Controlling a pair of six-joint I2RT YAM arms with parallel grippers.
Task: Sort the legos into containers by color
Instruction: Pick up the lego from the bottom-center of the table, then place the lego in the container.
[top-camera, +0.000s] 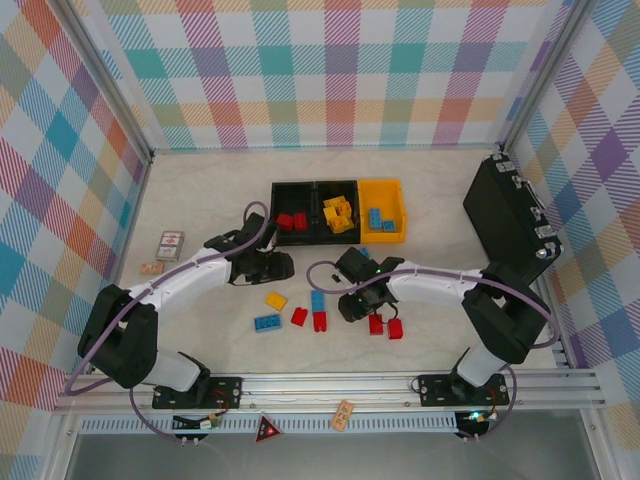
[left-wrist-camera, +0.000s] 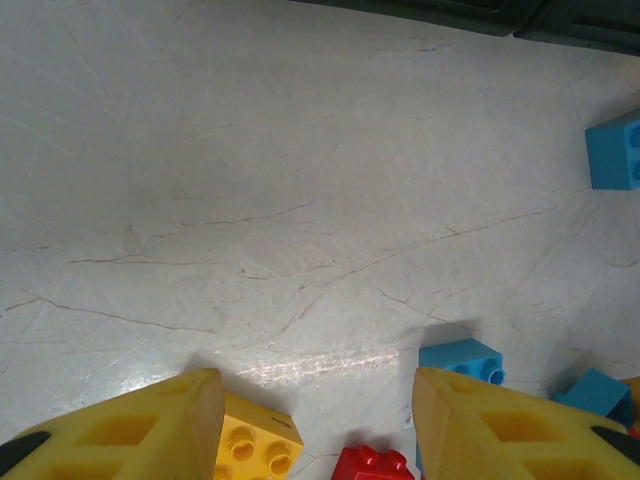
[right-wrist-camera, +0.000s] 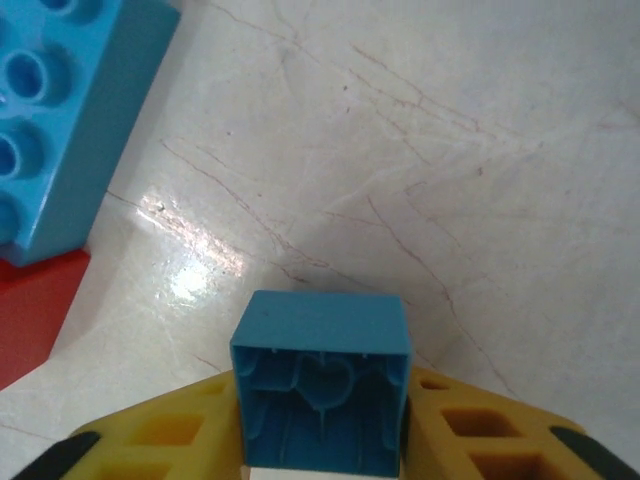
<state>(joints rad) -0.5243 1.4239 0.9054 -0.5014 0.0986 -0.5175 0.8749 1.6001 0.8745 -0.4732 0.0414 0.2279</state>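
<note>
the right gripper (right-wrist-camera: 320, 440) has its fingers clamped on a small blue brick (right-wrist-camera: 320, 380), held only by its near end, so it may pivot or slip on the lift. just ahead-left of the fingers, a larger blue brick (right-wrist-camera: 70, 120) could get clipped. the left gripper (left-wrist-camera: 318, 410) has its fingers apart, empty. far beyond the fingers sits the yellow-orange bin (top-camera: 383, 205) with blues in it.

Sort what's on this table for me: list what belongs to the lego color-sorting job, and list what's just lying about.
Belongs to the job: loose red, yellow and blue studded plastic bricks; blue square brick in the right end effector; two black rectangular plastic bins; yellow-orange plastic bin.
Just lying about: large black hard case with metal latches; small printed cards.
</note>
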